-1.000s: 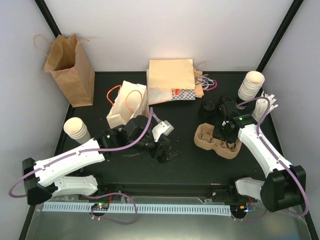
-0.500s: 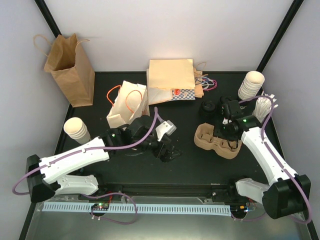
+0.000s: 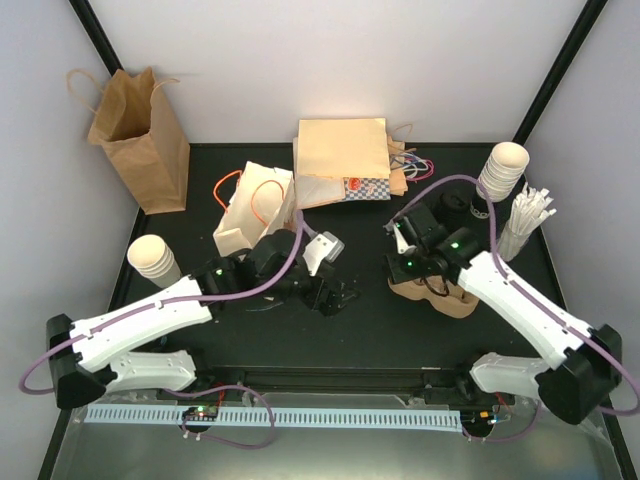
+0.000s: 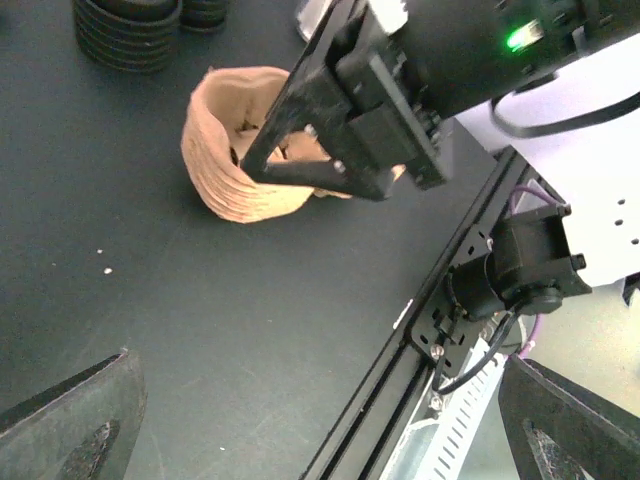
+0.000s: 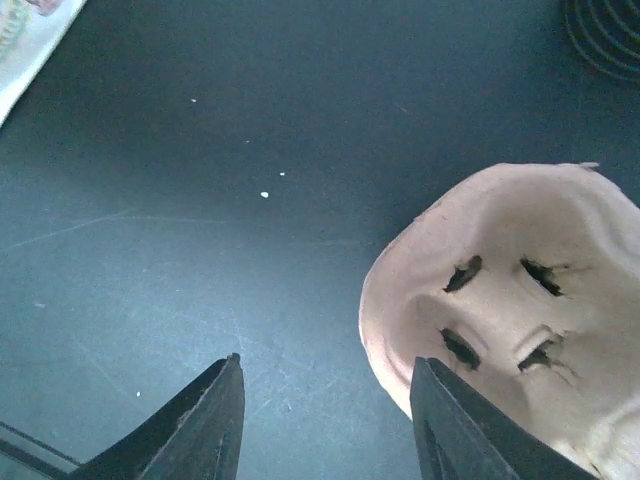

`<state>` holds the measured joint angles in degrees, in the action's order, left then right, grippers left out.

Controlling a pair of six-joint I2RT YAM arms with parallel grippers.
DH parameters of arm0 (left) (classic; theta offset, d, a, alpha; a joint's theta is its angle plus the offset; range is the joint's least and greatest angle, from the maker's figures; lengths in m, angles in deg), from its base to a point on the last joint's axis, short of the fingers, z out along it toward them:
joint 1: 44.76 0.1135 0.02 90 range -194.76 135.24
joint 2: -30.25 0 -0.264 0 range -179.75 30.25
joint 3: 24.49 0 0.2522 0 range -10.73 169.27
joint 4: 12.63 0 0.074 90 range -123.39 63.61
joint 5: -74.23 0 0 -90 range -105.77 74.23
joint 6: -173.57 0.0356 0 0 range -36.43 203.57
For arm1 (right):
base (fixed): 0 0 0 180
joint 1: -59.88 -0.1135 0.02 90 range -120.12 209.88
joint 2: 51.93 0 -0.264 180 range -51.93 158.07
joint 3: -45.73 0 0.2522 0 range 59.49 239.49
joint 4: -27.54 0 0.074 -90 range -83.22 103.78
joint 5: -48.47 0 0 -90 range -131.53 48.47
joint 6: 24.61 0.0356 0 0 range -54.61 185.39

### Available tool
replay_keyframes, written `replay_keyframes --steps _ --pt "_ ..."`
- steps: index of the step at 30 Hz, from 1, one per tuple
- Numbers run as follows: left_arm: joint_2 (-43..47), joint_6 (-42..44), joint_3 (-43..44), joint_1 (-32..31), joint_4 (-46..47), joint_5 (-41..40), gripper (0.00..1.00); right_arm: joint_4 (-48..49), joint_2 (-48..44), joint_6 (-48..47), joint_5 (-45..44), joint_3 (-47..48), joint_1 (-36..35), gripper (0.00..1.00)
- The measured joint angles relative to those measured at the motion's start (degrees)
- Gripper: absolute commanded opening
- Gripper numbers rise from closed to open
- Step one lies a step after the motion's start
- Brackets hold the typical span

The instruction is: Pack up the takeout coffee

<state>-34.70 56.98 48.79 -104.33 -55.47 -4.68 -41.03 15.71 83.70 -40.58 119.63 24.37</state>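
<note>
No cream cup with a black lid shows in any view; the takeout coffee is hidden or out of view. A tan pulp cup carrier (image 3: 440, 292) lies right of centre on the black table; it also shows in the left wrist view (image 4: 235, 160) and the right wrist view (image 5: 520, 300). My right gripper (image 3: 403, 264) hangs open over the carrier's left end, one finger above its rim and the other above bare table (image 5: 325, 425). My left gripper (image 3: 335, 298) is open and empty, left of the carrier; its fingers (image 4: 65, 425) show at the bottom corners of the left wrist view.
A stack of lidless cream cups (image 3: 502, 170) and white stirrers (image 3: 526, 218) stand at back right. Black lids (image 3: 462, 204) lie behind the carrier. Another lidless cup stack (image 3: 153, 258) stands left. A brown bag (image 3: 140, 125), a white bag (image 3: 255, 205) and flat bags (image 3: 343, 160) are behind.
My right arm has swung left, from the carrier's far right side to over its left end. My left gripper has barely shifted.
</note>
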Motion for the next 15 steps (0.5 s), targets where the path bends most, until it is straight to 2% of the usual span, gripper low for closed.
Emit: replay_keyframes --steps 5,11,15 --pt "4.4 -1.6 -1.8 0.7 0.5 -2.6 0.99 0.5 6.5 -0.4 -2.4 1.4 -1.8 0.46" --pt "6.5 -2.7 -3.6 1.1 0.4 -3.7 0.99 0.5 9.5 -0.2 -5.0 1.9 -2.2 0.40" --pt "6.4 -2.9 -3.8 1.1 0.5 -3.7 0.99 0.3 10.2 0.1 -6.7 1.9 -2.4 0.39"
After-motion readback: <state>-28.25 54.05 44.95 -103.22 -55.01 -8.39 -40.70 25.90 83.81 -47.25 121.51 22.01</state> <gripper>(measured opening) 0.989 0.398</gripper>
